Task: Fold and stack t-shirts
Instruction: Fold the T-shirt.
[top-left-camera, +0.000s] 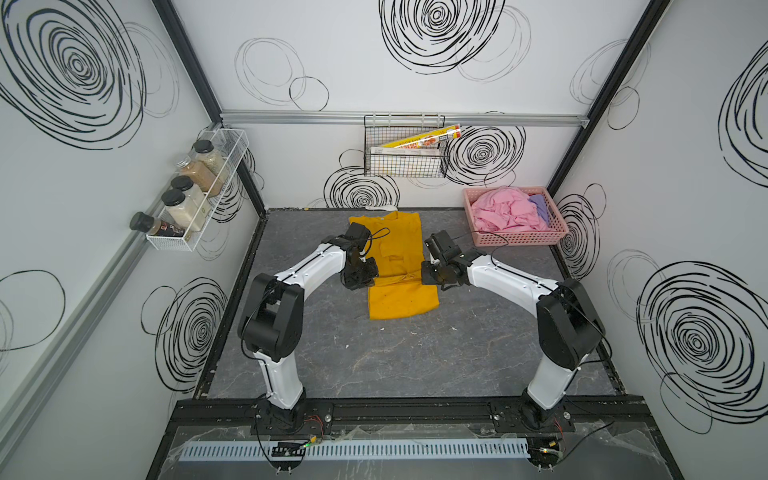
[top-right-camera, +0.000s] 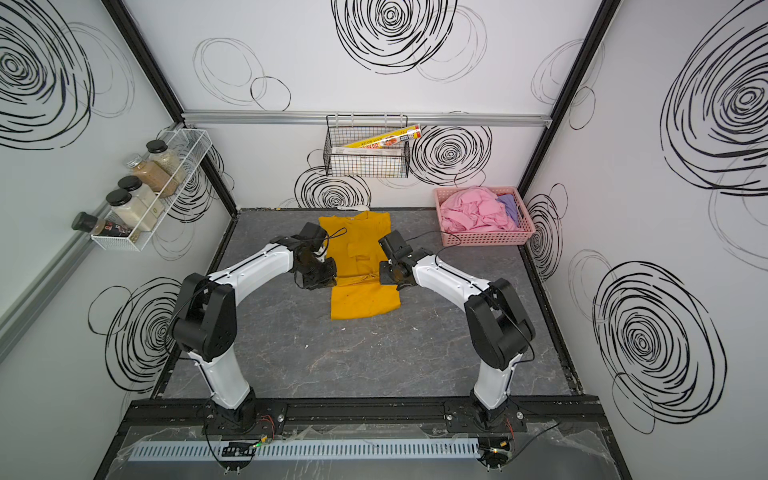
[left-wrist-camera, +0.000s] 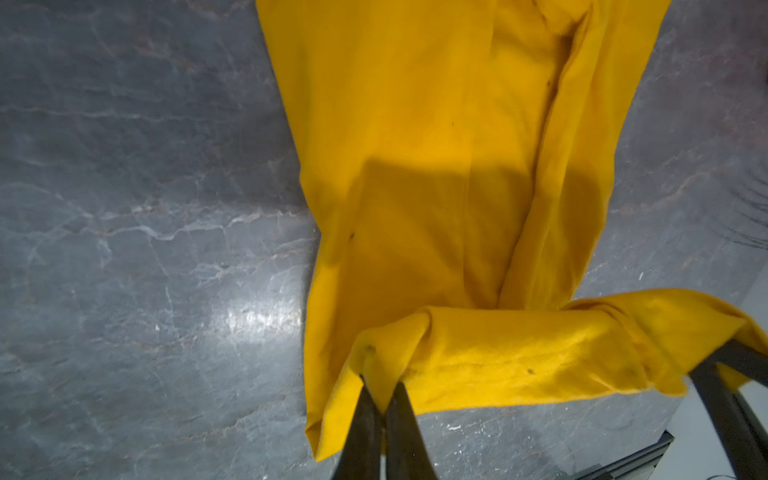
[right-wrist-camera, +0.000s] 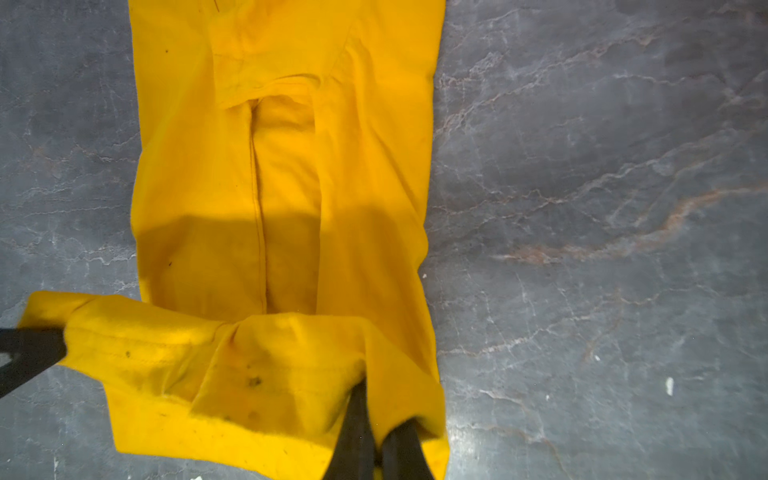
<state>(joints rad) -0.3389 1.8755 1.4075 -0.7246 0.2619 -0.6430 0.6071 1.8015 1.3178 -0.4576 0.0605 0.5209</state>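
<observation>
While the mustard-yellow t-shirt (top-left-camera: 399, 253) lies lengthwise along the 12-to-6 line at the middle of the grey surface (top-left-camera: 415, 357), collar (top-left-camera: 384, 216) toward 12 o'clock, I grip it with both arms. My left end effector (left-wrist-camera: 380, 384) is clamped on cloth at the shirt's 9 o'clock edge. My right end effector (right-wrist-camera: 380, 415) is clamped on cloth at its 3 o'clock edge. On each, the fingers are pressed together on a pinch of fabric.

Between the 2 grips a stitched band (left-wrist-camera: 519, 353), the hem by my judgement, runs wrinkled across the shirt's middle, raised off the layer beneath. The long sides and a sleeve (right-wrist-camera: 266, 75) are turned inward, leaving a narrow strip. Holding both edges level should keep the cross fold square if the band is laid toward the collar, whereas an uneven pull could skew the crease.

At 2 o'clock the pink basket (top-left-camera: 515, 240) holds the light pink t-shirt (top-left-camera: 505, 214) and the lavender t-shirt (top-left-camera: 540, 208), both crumpled and neither yet folded.
</observation>
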